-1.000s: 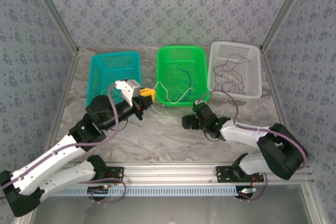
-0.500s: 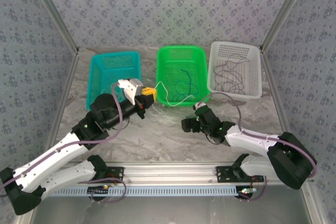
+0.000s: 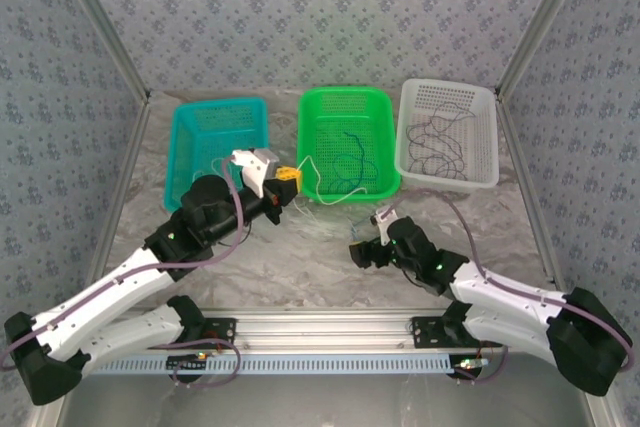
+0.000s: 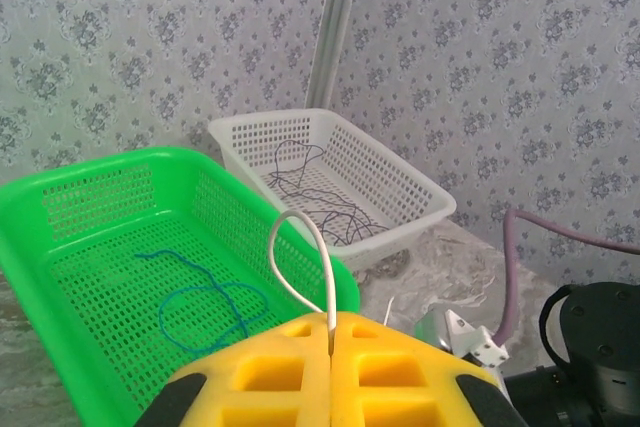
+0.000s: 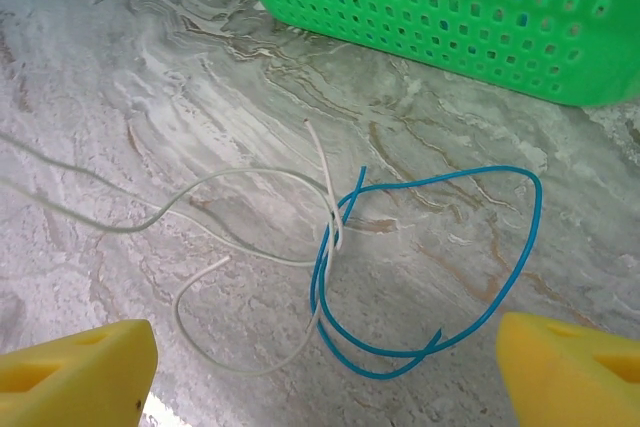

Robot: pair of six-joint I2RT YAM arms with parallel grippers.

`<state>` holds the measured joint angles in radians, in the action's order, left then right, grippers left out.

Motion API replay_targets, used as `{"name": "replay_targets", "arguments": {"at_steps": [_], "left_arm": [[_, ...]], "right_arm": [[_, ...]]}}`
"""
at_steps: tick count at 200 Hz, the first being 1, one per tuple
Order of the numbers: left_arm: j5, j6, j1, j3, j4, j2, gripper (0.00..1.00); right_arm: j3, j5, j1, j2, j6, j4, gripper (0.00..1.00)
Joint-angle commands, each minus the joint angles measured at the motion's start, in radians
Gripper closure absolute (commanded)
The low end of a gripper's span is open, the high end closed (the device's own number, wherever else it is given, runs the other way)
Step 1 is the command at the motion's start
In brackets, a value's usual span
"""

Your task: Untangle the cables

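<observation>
- Pinching a pale wire (image 4: 300, 247): the left jaws are clenched, their two yellow pads (image 4: 260, 372) pressed flat together with the wire caught in the seam between them.
- Above the left jaws the pale wire rises in a narrow arch, then comes back down to the seam.
- In the top view the wire leaves these jaws on their right-hand side and sags toward the table (image 3: 300, 267).
- Ahead of the left jaws: a green basket (image 4: 60, 197) with a second blue wire (image 4: 200, 302) curled loosely on its floor.
- Beyond that, further ahead and to the right of the left jaws: a white basket (image 4: 400, 187) holding a few dark wires (image 4: 320, 207) in a loose heap.
- A teal basket (image 3: 215, 117) stands to the left of the left jaws in the top view.
- The right jaws are released and spread wide, gripping nothing; one yellow fingertip (image 5: 75, 372) sits low on the left of the wrist view, the other low on the right.
- Between the right jaws and just ahead of them, a blue wire (image 5: 520, 237) lies on the table in a loose double loop.
- Pale strands (image 5: 230, 182) cross the blue wire at a small tangle near the midline of the right jaws, then run off to their left.
- Cannot tell whether these strands belong to the wire pinched in the left jaws.
- The green basket's wall stands beyond the right jaws, apart from the tangle.
</observation>
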<state>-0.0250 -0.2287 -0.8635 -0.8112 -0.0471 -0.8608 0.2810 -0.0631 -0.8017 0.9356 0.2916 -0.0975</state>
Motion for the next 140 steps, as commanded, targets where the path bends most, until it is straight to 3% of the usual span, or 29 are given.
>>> {"name": "replay_targets", "arguments": {"at_steps": [1,82,140], "left_arm": [[-0.001,-0.012,0.010,-0.054,-0.014,0.003,0.94],[-0.014,-0.040,0.012,-0.058,-0.027,-0.005,0.94],[-0.041,-0.067,0.014,-0.057,-0.056,-0.007,0.94]], "right_arm": [[-0.020,0.026,-0.015,-0.013,-0.079,-0.065,0.11],[-0.003,-0.050,-0.106,0.112,-0.152,-0.267,0.13],[0.051,-0.061,-0.107,0.328,-0.187,-0.435,0.14]]}}
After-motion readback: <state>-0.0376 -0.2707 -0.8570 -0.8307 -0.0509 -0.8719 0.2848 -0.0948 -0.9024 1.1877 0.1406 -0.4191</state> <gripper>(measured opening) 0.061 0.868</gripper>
